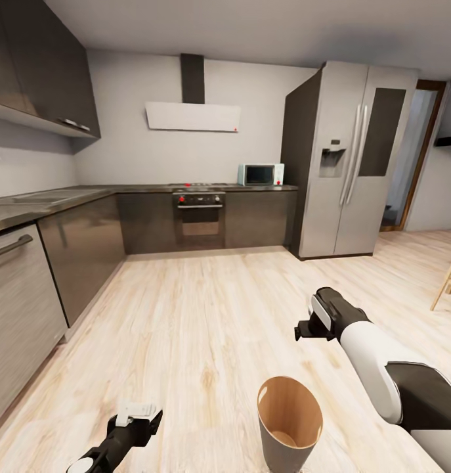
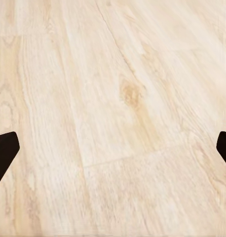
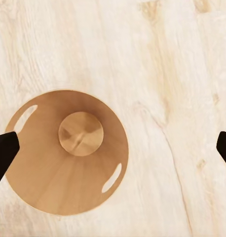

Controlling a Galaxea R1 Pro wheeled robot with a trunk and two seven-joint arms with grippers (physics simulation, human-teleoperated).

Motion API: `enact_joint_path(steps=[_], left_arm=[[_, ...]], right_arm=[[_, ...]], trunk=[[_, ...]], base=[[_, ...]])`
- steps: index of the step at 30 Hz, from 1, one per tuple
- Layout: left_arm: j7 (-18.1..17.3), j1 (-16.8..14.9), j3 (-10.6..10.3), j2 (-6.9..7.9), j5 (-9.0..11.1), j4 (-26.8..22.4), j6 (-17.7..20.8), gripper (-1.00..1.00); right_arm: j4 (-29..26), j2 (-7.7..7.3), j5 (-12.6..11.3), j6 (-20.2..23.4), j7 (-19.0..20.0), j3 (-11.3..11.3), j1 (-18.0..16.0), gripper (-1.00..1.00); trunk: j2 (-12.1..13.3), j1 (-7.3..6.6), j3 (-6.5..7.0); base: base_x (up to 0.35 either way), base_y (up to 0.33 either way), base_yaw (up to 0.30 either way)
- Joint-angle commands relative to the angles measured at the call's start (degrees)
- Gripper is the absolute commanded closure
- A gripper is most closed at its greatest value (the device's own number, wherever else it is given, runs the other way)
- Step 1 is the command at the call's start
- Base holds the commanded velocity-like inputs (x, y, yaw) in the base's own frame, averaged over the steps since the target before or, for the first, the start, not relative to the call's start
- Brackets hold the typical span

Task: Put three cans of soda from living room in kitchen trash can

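The bin [image 1: 290, 420], empty, looks light, stiff and tippable, best gripped by its rim slots, under the right gripper [image 3: 113, 148], spread wide with nothing in it.

Home kitchen: dark glossy cabinets [image 1: 87, 249], steel worktop [image 1: 41, 203], built-in oven [image 1: 199, 217], pale mint microwave [image 1: 260, 174], range hood [image 1: 192, 116], steel fridge [image 1: 353, 157], light wood floor [image 1: 205, 315].
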Motion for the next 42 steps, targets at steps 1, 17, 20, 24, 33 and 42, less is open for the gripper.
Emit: enact_joint_path(steps=[1, 17, 20, 24, 33, 42], left_arm=[[0.0, 0.0, 0.0, 0.0, 0.0, 0.0, 0.0, -1.0], [0.0, 0.0, 0.0, 0.0, -0.1, 0.0, -0.1, -1.0], [0.0, 0.0, 0.0, 0.0, -0.1, 0.0, -0.1, -1.0], [0.0, 0.0, 0.0, 0.0, -0.1, 0.0, -0.1, -1.0], [0.0, 0.0, 0.0, 0.0, -0.1, 0.0, -0.1, -1.0], [0.0, 0.0, 0.0, 0.0, -0.1, 0.0, -0.1, -1.0]], right_arm=[[0.0, 0.0, 0.0, 0.0, 0.0, 0.0, 0.0, -1.0], [0.0, 0.44, -0.1, 0.0, 0.0, 0.1, 0.1, -1.0], [0.0, 0.45, 0.0, 0.0, 0.0, 0.1, 0.1, -1.0], [0.0, 0.46, 0.0, 0.0, 0.0, 0.1, 0.1, -1.0], [0.0, 0.48, 0.0, 0.0, 0.0, 0.1, 0.1, -1.0], [0.1, 0.47, 0.0, 0.0, 0.0, 0.1, 0.1, -1.0]], trunk=[[0.0, 0.02, -0.23], [-0.2, 0.43, -3.77], [-0.3, 0.51, -4.44], [-0.3, 0.62, -5.32], [-0.4, 0.85, -7.32], [-0.6, 1.08, -9.31]], base=[[0.0, 0.0, 0.0], [0.0, 0.0, 0.0], [0.0, 0.0, 0.0], [0.0, 0.0, 0.0], [0.0, 0.0, 0.0], [0.0, 0.0, 0.0]])
